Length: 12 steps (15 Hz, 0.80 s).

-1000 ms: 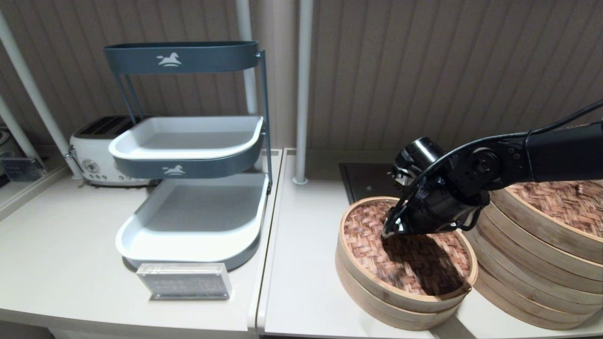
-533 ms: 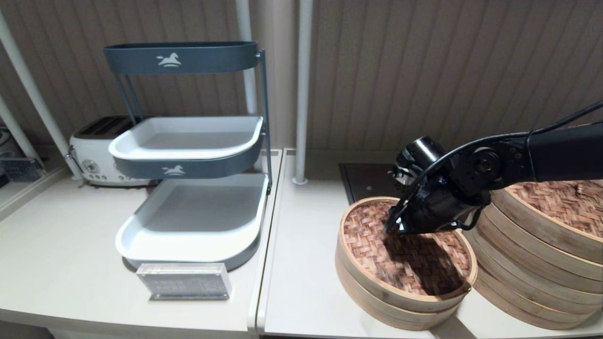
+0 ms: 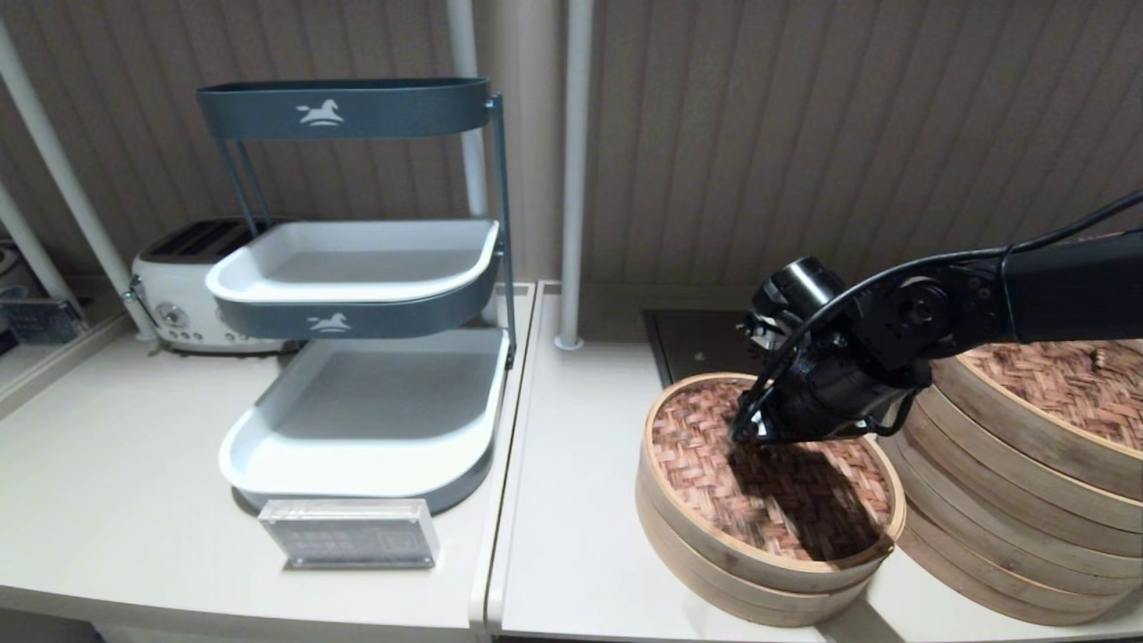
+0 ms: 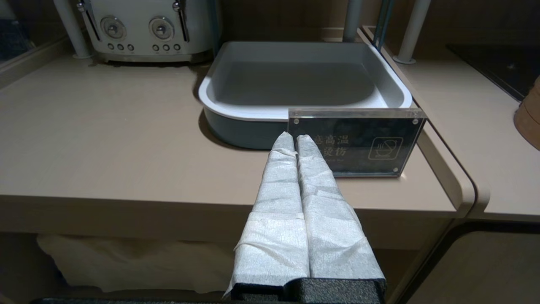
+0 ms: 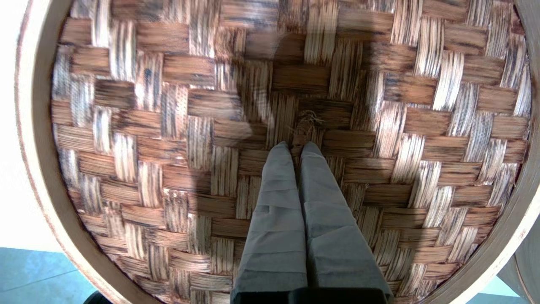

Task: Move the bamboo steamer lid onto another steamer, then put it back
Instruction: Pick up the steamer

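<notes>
The bamboo steamer lid has a reddish-brown woven top and a pale rim, and it rests on a low steamer base at centre right. My right gripper reaches down onto its middle. In the right wrist view the right gripper is shut on the thin dark loop handle, fingertips pressed together at the weave. The tall stacked steamer stands just right of it, carrying its own woven lid with a pale knob. My left gripper is shut and empty, parked before the table's front edge.
A three-tier grey and white tray rack stands left of centre, with an acrylic sign in front of it and a toaster behind. A black cooktop panel lies behind the lid. Two white poles rise at the back.
My right gripper has closed on the handle. The lid's near right rim has not shifted.
</notes>
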Available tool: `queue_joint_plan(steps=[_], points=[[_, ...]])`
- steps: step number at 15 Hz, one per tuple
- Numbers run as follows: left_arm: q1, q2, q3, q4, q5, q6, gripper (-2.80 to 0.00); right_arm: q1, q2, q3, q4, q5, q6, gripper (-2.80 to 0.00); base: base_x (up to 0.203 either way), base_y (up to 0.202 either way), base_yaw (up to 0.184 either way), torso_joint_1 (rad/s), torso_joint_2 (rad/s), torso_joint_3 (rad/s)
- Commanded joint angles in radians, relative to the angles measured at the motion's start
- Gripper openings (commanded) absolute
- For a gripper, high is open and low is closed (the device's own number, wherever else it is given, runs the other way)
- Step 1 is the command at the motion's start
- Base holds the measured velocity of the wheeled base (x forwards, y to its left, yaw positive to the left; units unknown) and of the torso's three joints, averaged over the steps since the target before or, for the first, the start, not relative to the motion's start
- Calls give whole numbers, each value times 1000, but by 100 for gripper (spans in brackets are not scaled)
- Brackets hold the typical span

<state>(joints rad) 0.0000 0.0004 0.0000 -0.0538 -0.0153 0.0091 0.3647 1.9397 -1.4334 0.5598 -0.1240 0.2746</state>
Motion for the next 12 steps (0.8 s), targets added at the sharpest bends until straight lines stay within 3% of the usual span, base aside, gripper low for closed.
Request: queue_joint_plan(steps=[1,12], points=[[0,0,28,0,0,0,-280,0,-18,-14,-1,-2,2,-280,0,0,0,0,0,0],[0,0,28,0,0,0,-280,0,-58,-75,9,-5,-14,-280,0,0,0,0,0,0]])
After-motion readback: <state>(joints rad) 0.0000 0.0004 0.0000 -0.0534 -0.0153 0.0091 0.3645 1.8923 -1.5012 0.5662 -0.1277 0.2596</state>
